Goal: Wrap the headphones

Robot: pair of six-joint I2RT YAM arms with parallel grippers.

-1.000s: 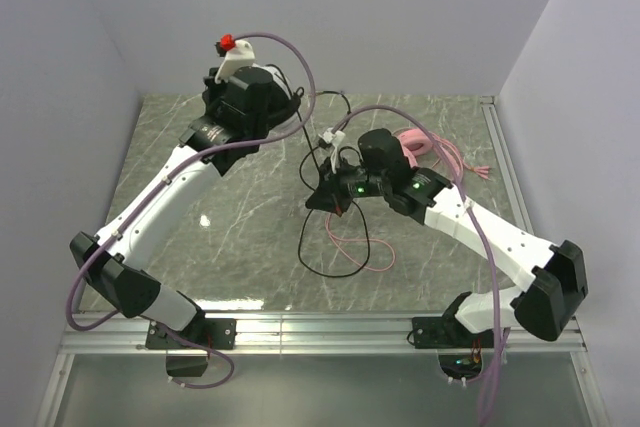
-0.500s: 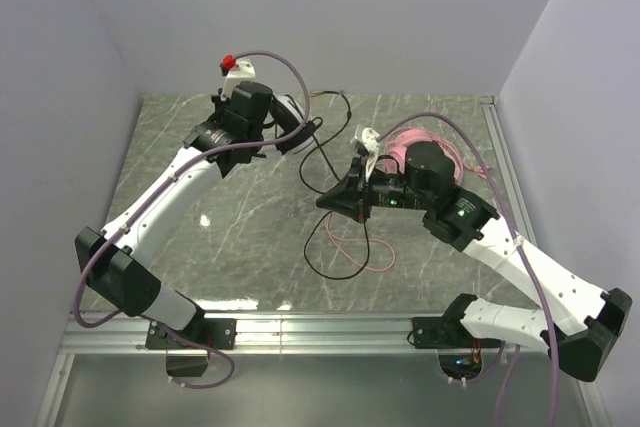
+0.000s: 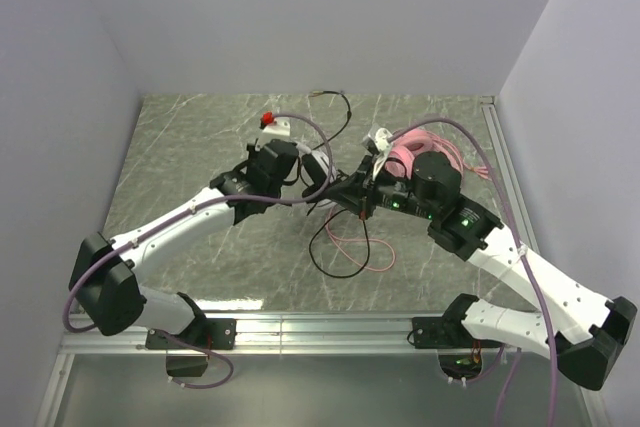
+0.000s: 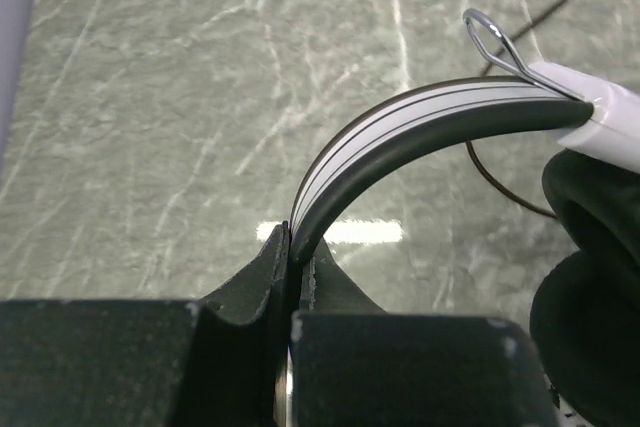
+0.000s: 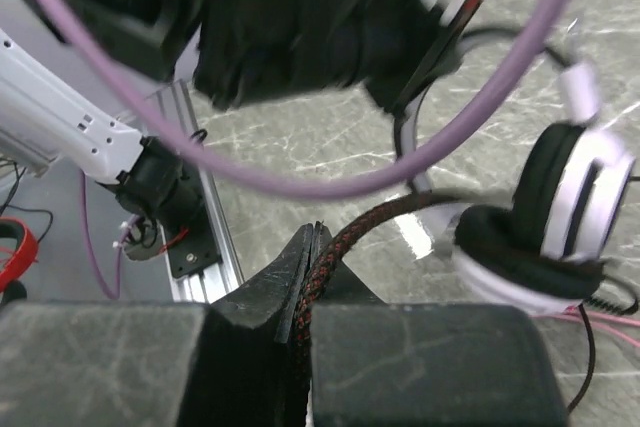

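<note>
The black and white headphones (image 4: 400, 125) hang between my two arms above the middle of the table. My left gripper (image 4: 293, 247) is shut on the striped white headband, with one black ear pad (image 4: 590, 327) just to its right. My right gripper (image 5: 322, 247) is shut on the braided black cable (image 5: 400, 215), which runs up to the ear cup (image 5: 545, 232). From above, the two grippers (image 3: 322, 177) (image 3: 347, 199) are close together. The cable's slack loops (image 3: 338, 259) lie on the table. The pink headphones (image 3: 412, 150) lie behind the right arm, partly hidden.
A pink cable (image 3: 368, 252) loops on the marble table (image 3: 180, 147) beside the black slack. The black cable's far end (image 3: 335, 99) lies near the back wall. An aluminium rail (image 3: 300, 329) runs along the near edge. Walls close in on the left, back and right.
My left arm has swung from the back left down toward the table's middle, carrying the headband. The right arm has moved a little to the right. Both grips have stayed shut.
</note>
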